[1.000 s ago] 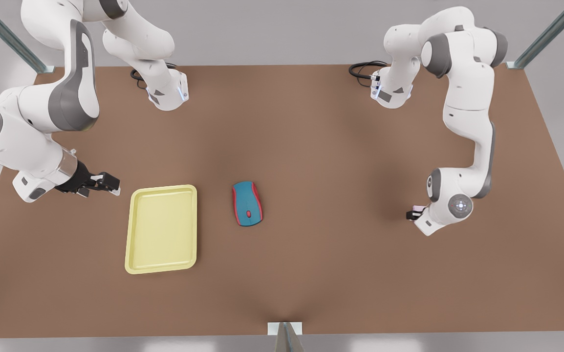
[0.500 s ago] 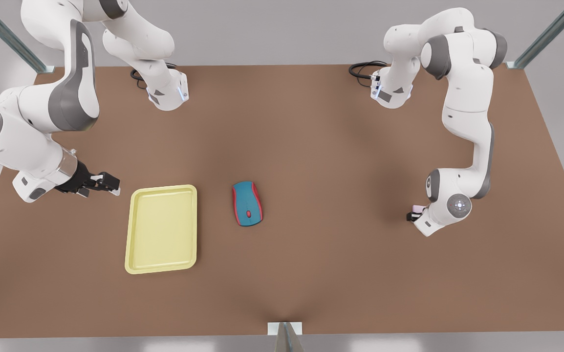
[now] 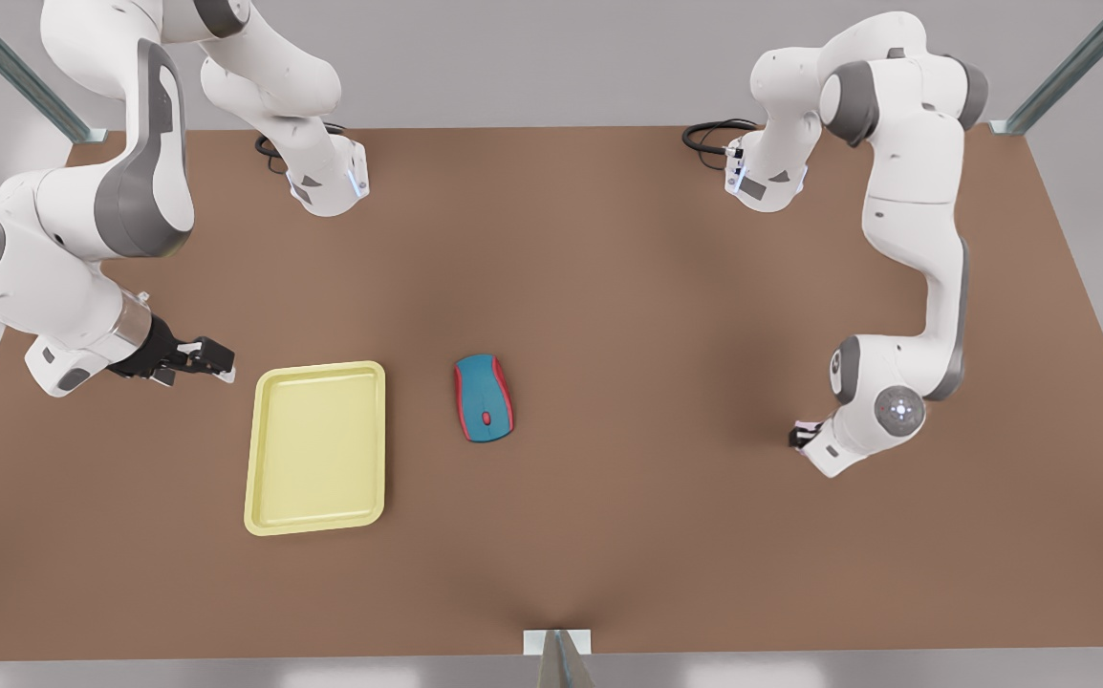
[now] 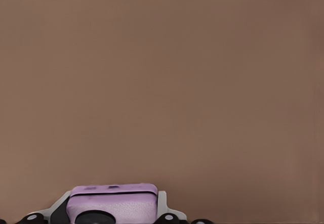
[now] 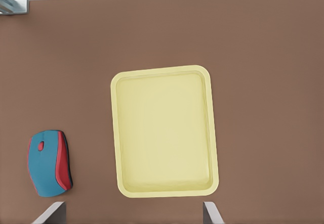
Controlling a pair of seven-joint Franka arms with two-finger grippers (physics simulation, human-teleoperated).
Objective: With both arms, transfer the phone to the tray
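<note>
Left gripper (image 3: 803,436) low over the bare table (image 3: 628,287) at the front view's right, closed on the pink phone (image 4: 112,204); in the left wrist view, phone seen clamped between the pale fingers (image 4: 163,206), one black circle visible on its near face, plain brown surface ahead. In the front view, phone mostly hidden under the white wrist, just a pale sliver at the gripper. Right gripper (image 3: 200,360) waiting at the front view's left, just beside the tray's (image 3: 315,512) far corner, clear of the rim; fingers parted, nothing between them, their tips (image 5: 50,215) showing spread wide apart in the right wrist view. Tray flat on the table, empty, long side running toward the camera. Mouse (image 3: 484,397), teal with red sides, lying between tray and phone, near the tray's right rim but apart from it, well apart from the left gripper. Also visible in the right wrist view: tray (image 5: 164,72) and mouse (image 5: 48,163) side by side, not touching. Black cables (image 3: 709,136) coiled by the arm base at the table's far edge, away from everything else. A metal bracket (image 3: 557,642) at the near edge's middle.
</note>
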